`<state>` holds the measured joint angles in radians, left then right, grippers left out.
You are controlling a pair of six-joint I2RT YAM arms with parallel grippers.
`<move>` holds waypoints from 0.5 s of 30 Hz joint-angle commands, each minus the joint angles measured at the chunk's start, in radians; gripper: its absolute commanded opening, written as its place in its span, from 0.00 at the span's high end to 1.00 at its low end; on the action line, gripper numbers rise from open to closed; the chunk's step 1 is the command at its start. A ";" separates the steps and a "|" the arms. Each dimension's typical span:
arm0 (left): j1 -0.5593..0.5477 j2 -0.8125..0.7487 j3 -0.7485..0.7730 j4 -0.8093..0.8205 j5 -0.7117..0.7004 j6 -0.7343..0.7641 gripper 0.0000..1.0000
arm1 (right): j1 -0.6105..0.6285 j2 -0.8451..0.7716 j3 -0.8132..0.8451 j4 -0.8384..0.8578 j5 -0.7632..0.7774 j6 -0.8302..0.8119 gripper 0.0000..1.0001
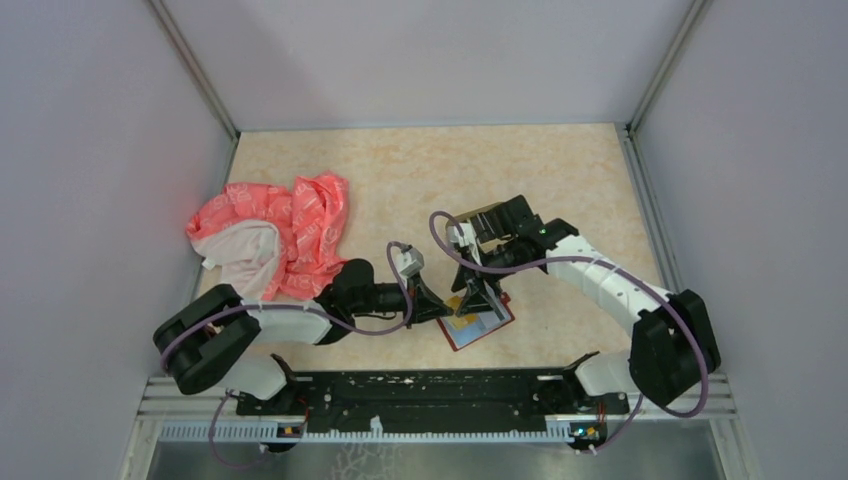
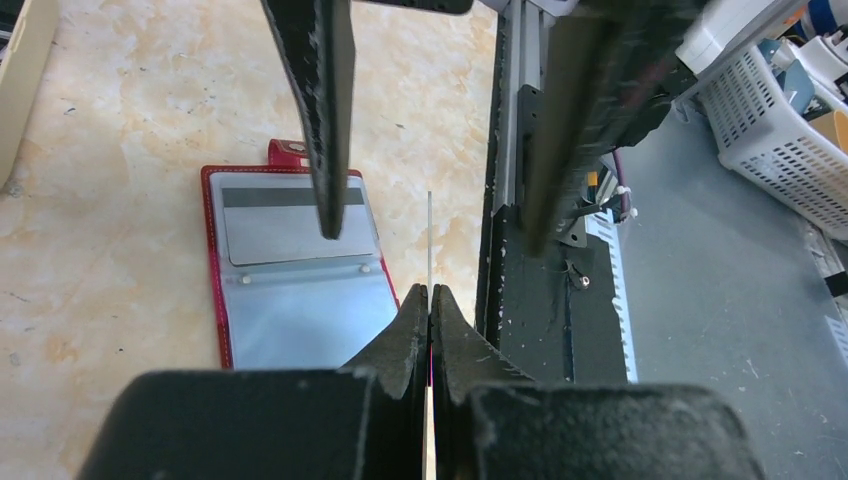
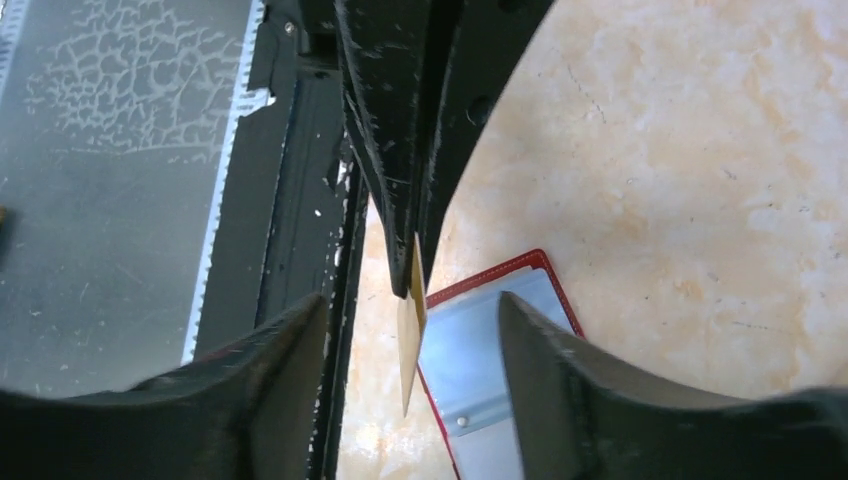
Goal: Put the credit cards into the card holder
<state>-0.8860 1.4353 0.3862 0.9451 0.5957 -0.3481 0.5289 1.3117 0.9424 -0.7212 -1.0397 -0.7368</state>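
The card holder (image 1: 480, 330) lies open near the table's front edge, red-rimmed with clear blue-tinted pockets (image 2: 300, 300). A greyish credit card (image 2: 290, 225) with a dark stripe sits in its upper pocket. My left gripper (image 2: 430, 290) is shut on a gold-tan credit card (image 3: 408, 345), held on edge just above the holder's border (image 3: 500, 275). In the left wrist view that card (image 2: 430, 235) shows only as a thin line. My right gripper (image 3: 408, 300) stands open, one finger on each side of the gold-tan card without touching it. From above, the two grippers (image 1: 447, 308) (image 1: 482, 295) meet over the holder.
A pink and white cloth (image 1: 275, 235) lies bunched at the left. A tan tray (image 1: 485, 213) sits behind the right wrist, its edge also in the left wrist view (image 2: 25, 80). The black mounting rail (image 1: 430, 390) runs along the near edge.
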 commanded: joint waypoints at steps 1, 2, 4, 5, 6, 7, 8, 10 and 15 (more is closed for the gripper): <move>-0.010 -0.048 0.023 -0.047 0.015 0.063 1.00 | 0.011 0.047 0.028 -0.012 0.010 0.011 0.44; -0.010 -0.053 0.027 -0.059 0.015 0.070 1.00 | 0.011 0.055 0.031 -0.022 0.005 0.005 0.51; -0.010 -0.059 0.036 -0.088 0.016 0.081 1.00 | 0.011 0.059 0.035 -0.031 -0.008 0.005 0.65; -0.010 -0.061 0.040 -0.102 0.015 0.086 1.00 | 0.011 0.058 0.036 -0.035 -0.017 0.005 0.72; -0.010 -0.063 0.043 -0.107 0.014 0.087 1.00 | 0.012 0.057 0.038 -0.036 -0.030 0.005 0.78; -0.011 -0.063 0.043 -0.109 0.013 0.087 1.00 | 0.013 0.055 0.039 -0.037 -0.038 0.008 0.87; -0.010 -0.063 0.045 -0.112 0.011 0.087 1.00 | 0.015 0.055 0.038 -0.037 -0.046 0.011 0.96; -0.011 -0.063 0.049 -0.115 0.000 0.080 1.00 | 0.018 0.055 0.040 -0.038 -0.057 0.015 1.00; -0.010 -0.115 -0.046 0.022 -0.053 0.015 0.58 | 0.005 0.052 0.069 -0.091 -0.138 -0.014 1.00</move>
<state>-0.8921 1.3788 0.4068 0.8467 0.5785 -0.3016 0.5350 1.3796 0.9478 -0.7784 -1.0660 -0.7189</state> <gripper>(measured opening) 0.303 0.007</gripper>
